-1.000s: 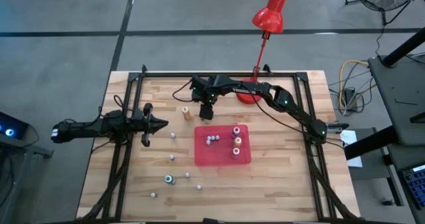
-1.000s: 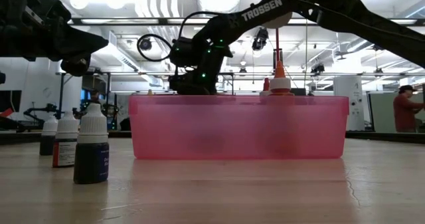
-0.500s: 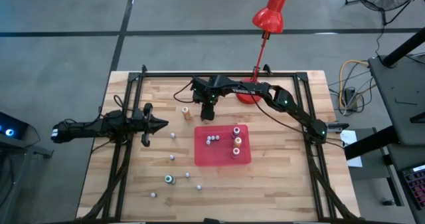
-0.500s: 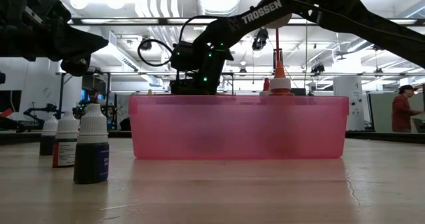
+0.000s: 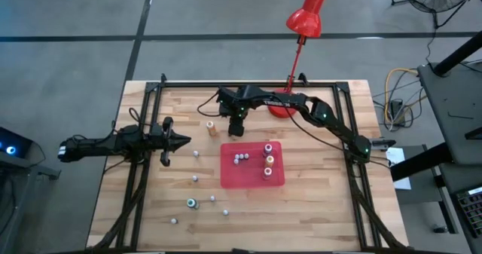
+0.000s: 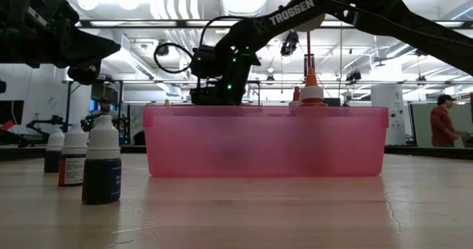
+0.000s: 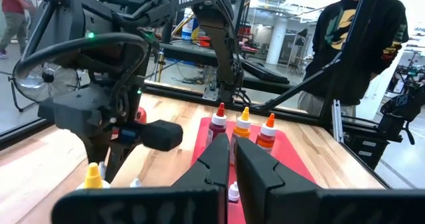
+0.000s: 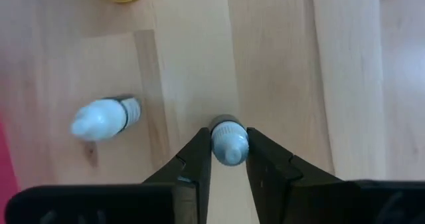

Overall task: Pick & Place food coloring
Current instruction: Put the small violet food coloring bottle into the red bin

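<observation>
My right gripper (image 5: 234,130) (image 8: 228,136) reaches down to the table just beyond the far side of the red tray (image 5: 248,177) and is shut on a tiny pale food coloring bottle (image 8: 229,144). Another small bottle (image 8: 99,119) is beside it, and an orange one (image 5: 212,129) stands to its left. Several bottles (image 5: 268,160) stand in the tray. Loose bottles (image 5: 194,179) dot the near left of the table. My left gripper (image 5: 187,141) (image 7: 232,151) waits shut and level at the left, holding nothing. My right gripper pinches the tiny bottle's whitish cap (image 8: 229,132) between its two fingertips, one on each side. The fingers come steeply from above. The bottle stands upright below them; its base is hidden under the cap.
A red desk lamp (image 5: 305,16) stands at the table's far edge, its base (image 5: 282,107) close behind my right arm. A black frame rail (image 5: 248,84) runs around the table. Three bottles (image 6: 101,164) stand near the low camera. A person (image 7: 358,44) stands beyond the table.
</observation>
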### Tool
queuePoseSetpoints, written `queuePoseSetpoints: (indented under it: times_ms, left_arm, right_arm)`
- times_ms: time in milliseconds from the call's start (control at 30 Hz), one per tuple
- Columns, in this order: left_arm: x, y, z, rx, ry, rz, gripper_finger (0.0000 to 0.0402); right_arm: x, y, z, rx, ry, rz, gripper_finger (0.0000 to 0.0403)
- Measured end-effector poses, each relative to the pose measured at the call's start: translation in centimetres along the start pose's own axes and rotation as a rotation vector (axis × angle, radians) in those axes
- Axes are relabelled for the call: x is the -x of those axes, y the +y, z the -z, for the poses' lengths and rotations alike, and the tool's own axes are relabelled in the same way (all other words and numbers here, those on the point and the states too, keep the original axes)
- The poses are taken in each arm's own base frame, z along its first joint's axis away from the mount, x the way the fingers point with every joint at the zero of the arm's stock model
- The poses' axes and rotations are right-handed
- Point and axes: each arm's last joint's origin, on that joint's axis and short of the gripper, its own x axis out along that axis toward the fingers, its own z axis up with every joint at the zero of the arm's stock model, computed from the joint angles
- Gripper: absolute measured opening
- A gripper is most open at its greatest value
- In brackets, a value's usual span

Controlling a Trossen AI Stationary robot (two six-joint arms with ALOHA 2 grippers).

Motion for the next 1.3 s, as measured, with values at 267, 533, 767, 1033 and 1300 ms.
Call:
queuePoseSetpoints:
  times_ms: [267, 533, 767, 1033, 1300]
  left_arm:
    - [0.0, 0.0, 0.0, 0.000, 0.000, -0.001, 0.0000]
    - [0.0, 0.0, 0.0, 0.000, 0.000, 0.000, 0.0000]
    - [0.0, 0.0, 0.0, 0.000, 0.000, 0.000, 0.0000]
    - [0.0, 0.0, 0.0, 0.000, 0.000, 0.000, 0.0000]
    - [0.0, 0.0, 0.0, 0.000, 0.000, -0.001, 0.0000]
  right_arm:
    - [3.7, 0.4, 0.2, 0.003, 0.012, 0.008, 0.0069]
    - [8.5, 2.7, 0.8, -0.009, 0.039, 0.056, 0.0069]
    - [12.5, 5.5, 1.2, -0.114, -0.003, 0.060, 0.0068]
    - [14.7, 8.8, 1.7, -0.279, 0.004, 0.037, 0.0068]
    - [15.8, 13.2, 2.1, -0.397, 0.020, 0.009, 0.0068]
